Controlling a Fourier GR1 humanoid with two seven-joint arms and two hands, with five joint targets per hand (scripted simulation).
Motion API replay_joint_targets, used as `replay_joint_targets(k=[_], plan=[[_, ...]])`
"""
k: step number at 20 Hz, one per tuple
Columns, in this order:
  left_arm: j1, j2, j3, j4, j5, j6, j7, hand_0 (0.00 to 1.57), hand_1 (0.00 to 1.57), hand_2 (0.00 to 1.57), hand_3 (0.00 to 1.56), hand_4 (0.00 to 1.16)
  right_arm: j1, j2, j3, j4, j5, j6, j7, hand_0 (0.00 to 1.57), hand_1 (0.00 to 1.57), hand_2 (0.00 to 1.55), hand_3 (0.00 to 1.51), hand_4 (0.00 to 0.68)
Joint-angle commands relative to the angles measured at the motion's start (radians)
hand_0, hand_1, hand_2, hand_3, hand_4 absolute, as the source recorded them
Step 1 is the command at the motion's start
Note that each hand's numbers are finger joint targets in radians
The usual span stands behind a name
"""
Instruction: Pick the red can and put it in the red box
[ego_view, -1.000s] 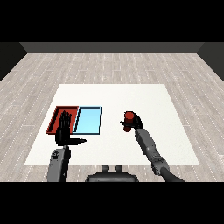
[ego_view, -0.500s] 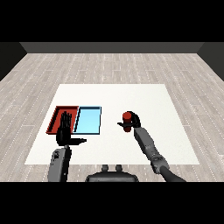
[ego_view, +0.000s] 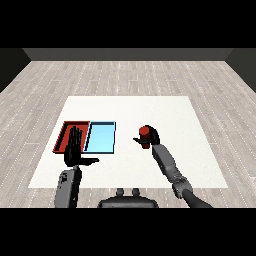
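While your right hand (ego_view: 149, 138) curls round the red can (ego_view: 144, 133), with the fingers wrapped behind it and the thumb toward the trays, the can sits in that hold to the right of both trays, well apart from the red one. Whether its base rests on the white surface (ego_view: 165, 110) or hangs just above it is hard to tell from this angle; it looks slightly raised to me. So I judge you are at the end of the pick, with the carry not yet made.

Your left hand (ego_view: 75, 152) stands upright at the near edge of the red tray (ego_view: 63, 136), fingers straight, thumb out to the side, holding nothing. It partly covers the tray's near end.

Between the can and its goal lies the light blue tray (ego_view: 102, 137), just beside the red one and sharing a wall with it. The next move calls for you to lift the can enough to pass over both rims, sweep it leftward across the blue tray, and lower it into the red one. Mind your left hand: it stands where the can may need to come down.
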Motion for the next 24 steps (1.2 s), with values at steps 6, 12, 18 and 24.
replay_joint_targets(k=[6, 12, 18, 24], plan=[[0.01, 0.019, 0.007, 0.021, 0.015, -0.041, -0.02, 0.0, 0.0, 0.0, 0.0, 0.0, 0.129, -0.014, 0.039, -0.388, -0.003, -0.017, 0.12, 1.54, 1.54, 1.46, 1.38, 0.582], [-0.006, -0.002, -0.057, -0.033, -0.06, 0.005, 0.022, 0.0, 0.0, 0.0, 0.0, 0.0, 0.191, -0.07, 0.031, -0.606, -0.021, 0.011, 0.155, 1.54, 1.54, 1.47, 1.4, 0.623], [-0.036, -0.039, -0.228, -0.069, -0.107, 0.096, 0.145, 0.0, 0.0, 0.0, 0.0, 0.0, 0.297, -0.08, 0.063, -0.846, -0.022, 0.021, 0.173, 1.46, 1.46, 1.42, 1.39, 0.633], [-0.115, -0.04, -0.232, -0.114, -0.113, 0.133, 0.29, 0.0, 0.0, 0.0, 0.0, 0.0, 0.278, 0.008, 0.232, -0.912, 0.025, -0.175, 0.23, 1.44, 1.44, 1.4, 1.38, 0.628]])
